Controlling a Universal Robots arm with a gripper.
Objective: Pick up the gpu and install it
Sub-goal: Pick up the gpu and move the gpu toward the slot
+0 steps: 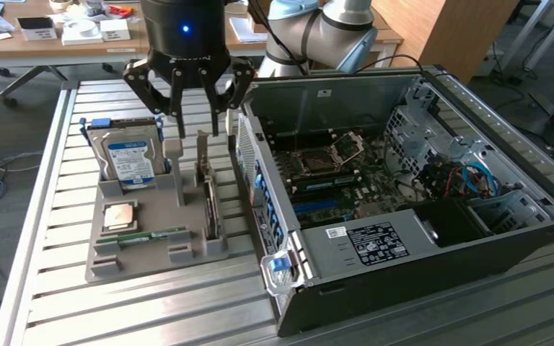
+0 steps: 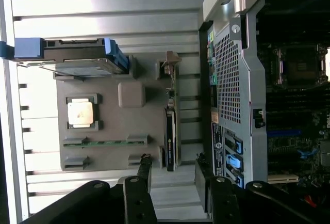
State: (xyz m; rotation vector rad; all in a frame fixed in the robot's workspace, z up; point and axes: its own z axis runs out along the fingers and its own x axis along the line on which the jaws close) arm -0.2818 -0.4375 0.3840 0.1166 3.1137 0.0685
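In the exterior view, the claw (image 1: 200, 130) hangs open above the grey holder tray (image 1: 138, 259), its fingers spread with nothing between them. Just beneath it the gpu (image 1: 207, 198) stands on edge in its slot, on the side of the tray nearest the computer case (image 1: 374, 245). I'd say the job has barely begun. The card is neither gripped nor lifted, and the motherboard (image 1: 354, 180) inside the case shows no card fitted.

The case lies with its open side up, so there looks to be plenty of room above the board. The tight spot is the narrow gap between the gpu and the case's perforated wall, just beside it on the exterior view's right. On the card's other side, the hard drive (image 1: 130, 162) stands upright in the same tray. The slatted surface (image 1: 161, 310) carries it all.

In the wrist view, the claw (image 2: 172, 175) has its two fingers (image 2: 144, 170) well apart and lined up to either side of the gpu (image 2: 170, 131), which is seen edge-on as a thin dark strip. They don't touch it, as far as I can tell. The case wall (image 2: 232, 79) runs alongside the card, close by. The finger on that side has little to spare, while the other has bare tray (image 2: 111, 121) beside it.
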